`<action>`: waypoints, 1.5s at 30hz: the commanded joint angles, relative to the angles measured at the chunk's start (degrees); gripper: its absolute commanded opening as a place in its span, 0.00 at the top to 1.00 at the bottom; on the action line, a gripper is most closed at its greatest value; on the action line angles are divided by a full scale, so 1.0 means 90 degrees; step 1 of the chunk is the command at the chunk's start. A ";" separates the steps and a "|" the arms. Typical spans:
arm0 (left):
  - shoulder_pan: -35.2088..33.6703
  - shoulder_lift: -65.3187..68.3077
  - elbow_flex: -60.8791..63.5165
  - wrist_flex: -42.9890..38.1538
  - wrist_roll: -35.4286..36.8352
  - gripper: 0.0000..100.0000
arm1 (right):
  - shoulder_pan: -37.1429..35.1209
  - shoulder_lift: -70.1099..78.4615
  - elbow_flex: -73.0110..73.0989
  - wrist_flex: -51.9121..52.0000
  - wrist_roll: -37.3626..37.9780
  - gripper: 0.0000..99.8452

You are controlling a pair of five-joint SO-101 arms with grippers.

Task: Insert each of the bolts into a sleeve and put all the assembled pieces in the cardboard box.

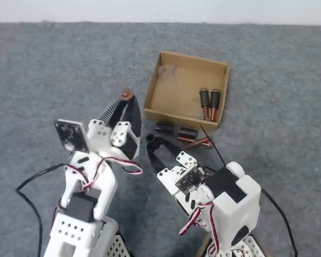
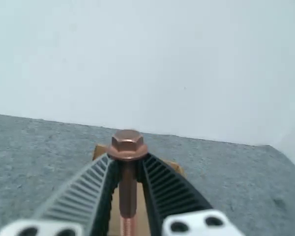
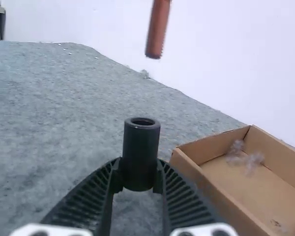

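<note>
Left gripper (image 2: 128,164): clamped round shank of copper bolt (image 2: 128,143), hex head up, just above the fingertips. Right gripper (image 3: 138,172): pinched on black sleeve (image 3: 141,147), upright, open bore on top; bolt tip higher than sleeve, not touching. Beyond: cardboard box (image 1: 168,91) on grey carpet (image 1: 53,69), two assembled pieces (image 1: 204,100) side by side inside. Just outside near wall: two loose sleeves (image 1: 164,128), at least one loose copper bolt (image 1: 197,142).
</note>
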 commanded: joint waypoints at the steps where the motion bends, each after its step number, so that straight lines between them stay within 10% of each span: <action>1: 0.0440 -0.0703 -0.0093 0.0098 -0.0049 0.99 | -0.0083 -0.0054 0.0059 -0.0151 0.0039 0.99; 13: 0.1192 -0.2403 0.0181 0.1934 -0.0068 0.99 | -0.0073 -0.0063 0.0059 -0.0200 0.0039 0.99; 25: 0.0449 -0.2383 0.1363 0.0078 -0.0078 0.99 | -0.0044 -0.0063 0.0068 -0.0269 0.0039 0.99; 45: 0.0400 -0.2383 0.1665 0.0049 -0.0068 0.99 | 0.0132 -0.0063 0.0010 -0.0278 0.0039 0.99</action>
